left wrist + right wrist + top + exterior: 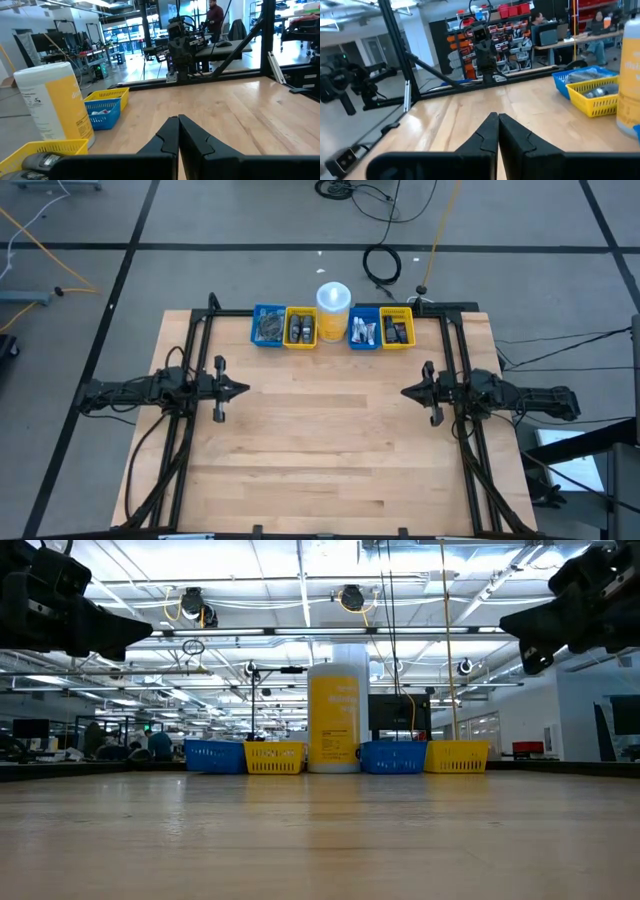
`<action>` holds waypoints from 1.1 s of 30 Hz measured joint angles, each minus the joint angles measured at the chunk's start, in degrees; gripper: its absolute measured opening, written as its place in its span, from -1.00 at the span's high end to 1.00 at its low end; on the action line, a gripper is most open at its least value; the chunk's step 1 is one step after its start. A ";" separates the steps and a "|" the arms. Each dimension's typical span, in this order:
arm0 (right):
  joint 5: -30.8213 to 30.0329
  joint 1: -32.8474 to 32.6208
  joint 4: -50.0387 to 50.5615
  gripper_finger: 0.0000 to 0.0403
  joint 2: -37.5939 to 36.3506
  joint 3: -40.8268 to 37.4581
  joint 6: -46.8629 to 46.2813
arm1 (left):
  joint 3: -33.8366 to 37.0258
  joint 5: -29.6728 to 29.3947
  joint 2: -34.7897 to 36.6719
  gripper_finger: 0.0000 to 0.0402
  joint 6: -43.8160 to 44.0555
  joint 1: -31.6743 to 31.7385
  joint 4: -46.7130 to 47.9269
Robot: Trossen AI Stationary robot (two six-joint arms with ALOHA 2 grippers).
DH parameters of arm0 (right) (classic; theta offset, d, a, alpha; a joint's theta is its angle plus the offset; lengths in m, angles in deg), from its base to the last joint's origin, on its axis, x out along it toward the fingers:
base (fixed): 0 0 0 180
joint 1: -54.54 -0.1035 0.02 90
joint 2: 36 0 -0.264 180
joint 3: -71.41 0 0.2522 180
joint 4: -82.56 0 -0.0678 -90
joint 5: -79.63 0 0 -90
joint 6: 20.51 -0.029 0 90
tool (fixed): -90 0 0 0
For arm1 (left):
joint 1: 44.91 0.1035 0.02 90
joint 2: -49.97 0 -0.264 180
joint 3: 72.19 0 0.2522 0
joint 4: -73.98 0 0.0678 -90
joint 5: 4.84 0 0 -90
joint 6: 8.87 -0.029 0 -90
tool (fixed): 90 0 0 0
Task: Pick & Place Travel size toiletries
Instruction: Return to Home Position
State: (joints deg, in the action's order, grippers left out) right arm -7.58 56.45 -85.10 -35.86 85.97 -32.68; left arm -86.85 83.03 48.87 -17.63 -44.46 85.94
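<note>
Both tools are clenched on nothing, the left tool (240, 389) and the right tool (407, 392) hanging tip to tip at opposite sides, well apart from the goods. The travel size toiletries (268, 328) lie in a row of bins at the tabletop's (320, 450) far edge: left blue bin (255, 325), yellow bin (301, 309), right blue bin (351, 330), second yellow bin (411, 328), with a tall yellow-and-white wipes canister between the pairs. Little seems left to do. The likeliest trouble is an arm swinging toward that row, nudging a light bin or toppling the canister.
</note>
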 joint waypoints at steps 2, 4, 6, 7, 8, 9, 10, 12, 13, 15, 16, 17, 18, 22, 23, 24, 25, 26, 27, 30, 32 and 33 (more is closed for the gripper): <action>0.03 0.01 0.02 0.98 -0.02 0.00 1.70 | -0.01 0.00 0.00 0.96 0.00 0.00 0.02; 0.04 0.01 0.05 0.98 -0.02 0.00 3.96 | -0.01 0.00 0.00 0.96 0.00 0.00 0.01; 0.02 0.01 0.09 0.98 -0.02 0.00 5.17 | -0.01 0.00 0.00 0.96 0.00 0.00 0.00; 0.02 0.01 0.12 0.98 -0.02 0.00 5.33 | -0.01 0.00 -0.02 0.96 0.00 0.00 0.02; 0.04 0.01 0.10 0.98 -0.02 0.00 5.36 | -0.01 0.00 0.00 0.96 0.00 0.00 0.02; 0.02 0.01 0.08 0.98 -0.02 0.00 5.36 | -0.01 0.00 0.00 0.96 0.00 0.00 0.02; 0.02 0.01 -0.04 0.98 -0.01 0.00 5.36 | -0.01 0.00 0.00 0.96 0.00 0.00 0.02; 0.03 0.01 -1.14 0.98 0.20 0.00 5.37 | -0.03 0.02 0.00 0.96 0.00 0.00 0.04; 0.09 0.01 -1.51 0.98 0.48 0.00 5.38 | -0.03 0.00 0.00 0.96 0.00 -0.01 0.04; 0.17 0.01 -1.91 0.98 0.70 0.00 5.38 | -0.03 0.02 0.00 0.96 0.00 0.00 0.06; 0.21 0.01 -2.43 0.98 0.70 0.00 5.38 | -0.03 0.02 0.00 0.96 0.00 -0.01 0.06; 0.21 0.01 -2.87 0.98 0.68 0.00 5.38 | -0.05 0.02 0.00 0.96 0.00 0.00 0.07; 0.21 0.01 -2.96 0.98 0.68 0.00 5.38 | -0.05 0.02 -0.01 0.96 0.00 0.00 0.07; 0.19 0.01 -3.14 0.98 0.68 0.00 5.38 | -0.05 0.02 0.00 0.96 0.00 0.00 0.07; 0.19 0.01 -3.14 0.98 0.68 0.00 5.38 | -0.05 0.02 0.00 0.96 0.01 0.00 0.07; 0.19 0.01 -3.18 0.98 0.68 0.00 5.38 | -0.05 0.02 0.00 0.96 0.00 0.00 0.07; 0.17 0.01 -3.26 0.98 0.68 0.00 5.38 | -0.05 0.02 0.00 0.96 0.00 0.00 0.07; 0.17 0.01 -3.36 0.98 0.68 0.00 5.38 | -0.05 0.02 0.00 0.96 0.00 -0.02 0.07; 0.17 0.01 -3.40 0.98 0.68 0.00 5.38 | -0.05 0.02 0.00 0.96 0.00 -0.02 0.07; 0.15 0.01 -3.44 0.98 0.68 0.00 5.38 | -0.05 0.03 0.00 0.96 0.00 -0.01 0.07; 0.14 0.01 -3.44 0.98 0.68 0.00 5.39 | -0.05 0.03 0.00 0.96 0.00 0.00 0.07; 0.13 0.01 -3.45 0.98 0.68 0.00 5.41 | -0.05 0.04 0.00 0.96 0.01 -0.02 0.07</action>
State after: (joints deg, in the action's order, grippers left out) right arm -7.45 56.45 -88.55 -35.18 85.97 -27.27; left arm -86.90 83.07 48.87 -17.61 -44.48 86.00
